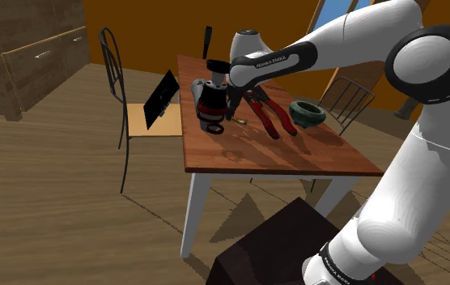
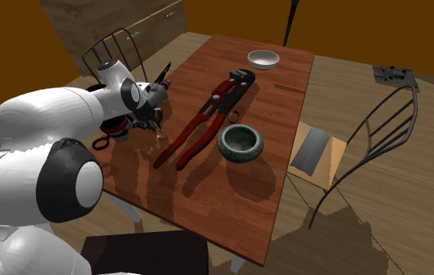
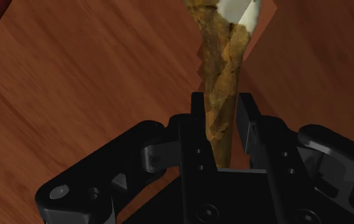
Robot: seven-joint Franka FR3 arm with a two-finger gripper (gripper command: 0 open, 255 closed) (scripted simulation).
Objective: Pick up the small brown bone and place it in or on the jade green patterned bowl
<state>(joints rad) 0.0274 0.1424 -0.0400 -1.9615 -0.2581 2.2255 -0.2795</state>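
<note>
A small brown bone with a pale end is clasped between my two black fingers, so my gripper is shut on it. In the shoulder view the gripper points down at the wooden table, with the bone at its tip, very low over the top. I cannot tell whether the bone touches the wood. The jade green bowl stands apart, toward the shoulder view's right, beyond the red pliers. In the second exterior view the gripper and bone are left of the bowl.
Large red-handled pliers lie between gripper and green bowl. A white bowl sits at the table's far end. A grey, black and red object stands beside the gripper. Wire chairs flank the table.
</note>
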